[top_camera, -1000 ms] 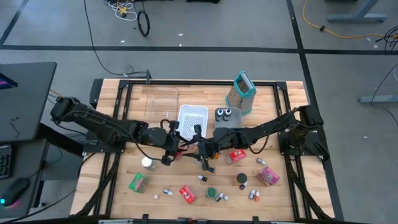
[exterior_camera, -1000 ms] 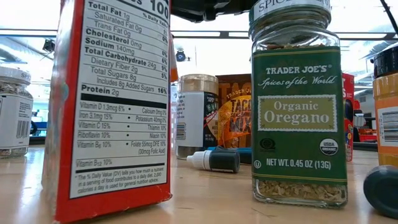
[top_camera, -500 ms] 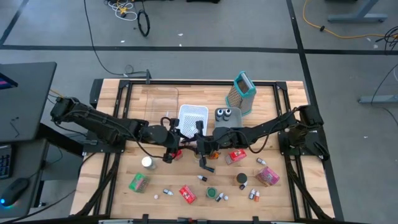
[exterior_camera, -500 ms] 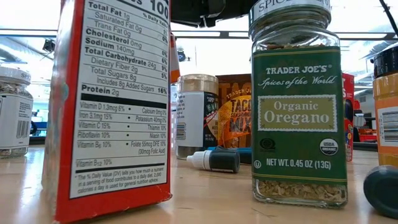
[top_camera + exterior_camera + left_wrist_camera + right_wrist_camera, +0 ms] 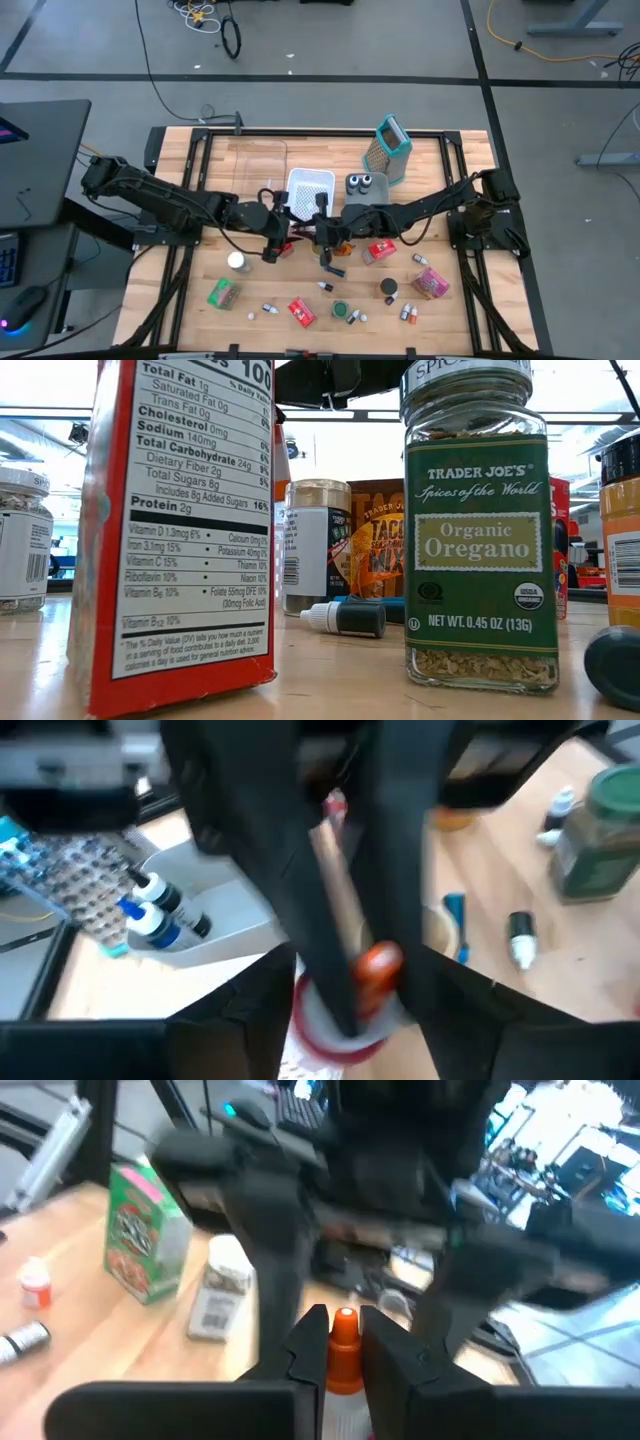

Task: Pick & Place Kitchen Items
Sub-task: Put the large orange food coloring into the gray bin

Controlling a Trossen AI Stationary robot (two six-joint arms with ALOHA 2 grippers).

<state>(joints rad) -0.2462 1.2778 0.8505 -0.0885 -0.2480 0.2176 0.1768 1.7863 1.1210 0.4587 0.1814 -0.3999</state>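
My right gripper hangs over the middle of the table, just near of the white bin, shut on a small orange bottle. My left gripper is right beside it on its left, facing it with fingers spread. In the left wrist view the bottle's orange tip shows between them. Loose items lie on the near table: a green packet, a red packet, a green jar, a pink packet and tiny bottles. My right gripper pinches the orange bottle just below its pointed nozzle between its two fingers. The nozzle sticks out past the fingertips. The bottle's body is hidden behind the fingers.
A grey bin with two bottles, a tall grater and a clear bin stand at the far side. A white jar and a red packet lie close to the grippers. An oregano jar fills the low view.
My right gripper has closed on the bottle and gone a little toward the table's far edge and the white bin. My left gripper has stayed beside it.
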